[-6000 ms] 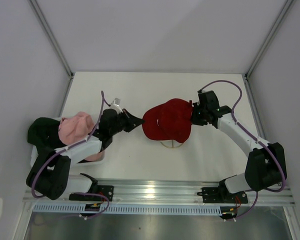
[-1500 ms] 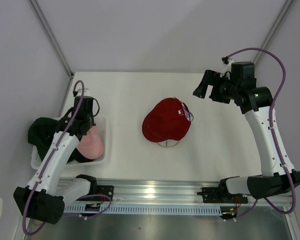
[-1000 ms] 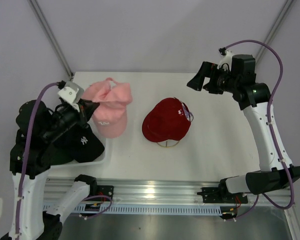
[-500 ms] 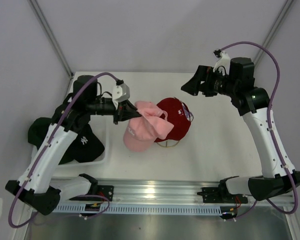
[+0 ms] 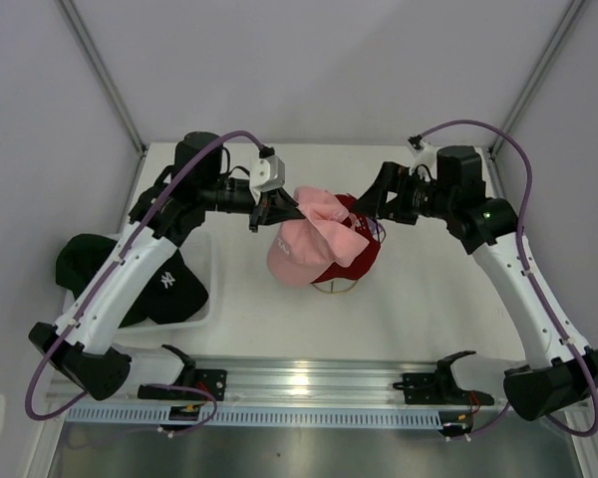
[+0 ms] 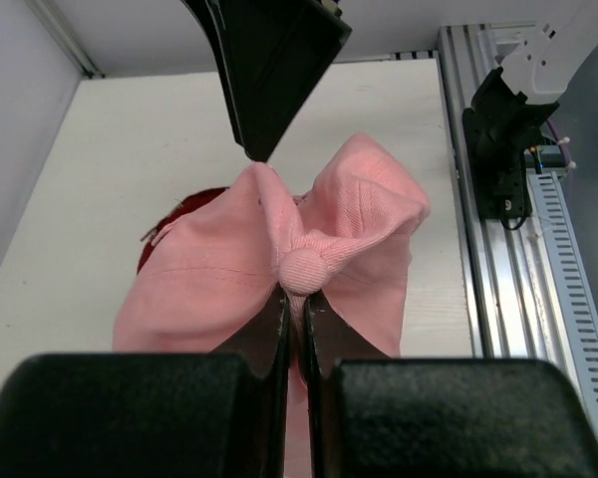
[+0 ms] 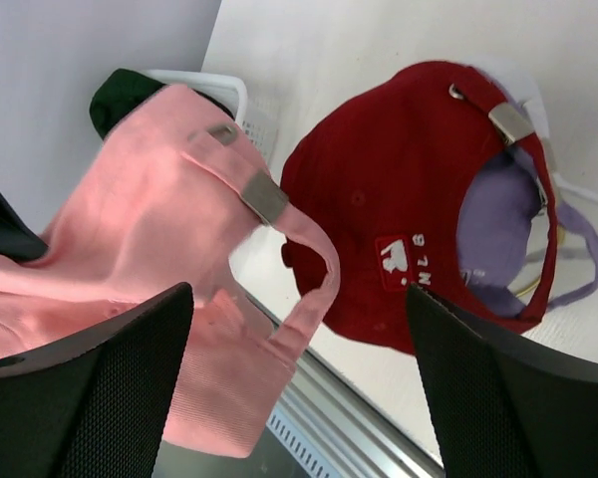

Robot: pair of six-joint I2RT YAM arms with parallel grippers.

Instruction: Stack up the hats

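My left gripper [image 5: 282, 210] [image 6: 297, 307] is shut on the crown of the pink hat [image 5: 314, 244] [image 6: 329, 224], right at its top button. The pink hat hangs crumpled over the left part of the red hat [image 5: 364, 257] [image 7: 379, 189]. Under the red hat sits the lavender hat [image 7: 493, 224], seen through the back opening. My right gripper [image 5: 372, 202] [image 7: 299, 388] is open, hovering just above and right of the pink hat's strap [image 7: 314, 289], holding nothing. The black hat [image 5: 167, 287] and the dark green hat [image 5: 80, 261] lie at the left.
A white tray [image 5: 208, 284] at the left edge holds the black hat. A thin gold wire stand [image 5: 336, 290] pokes out below the red hat. The metal rail [image 5: 309, 378] runs along the near edge. Walls close in on both sides.
My left arm has carried the pink hat to the right, over the red hat. My right arm has risen and swung left toward the hats, its jaws still wide.
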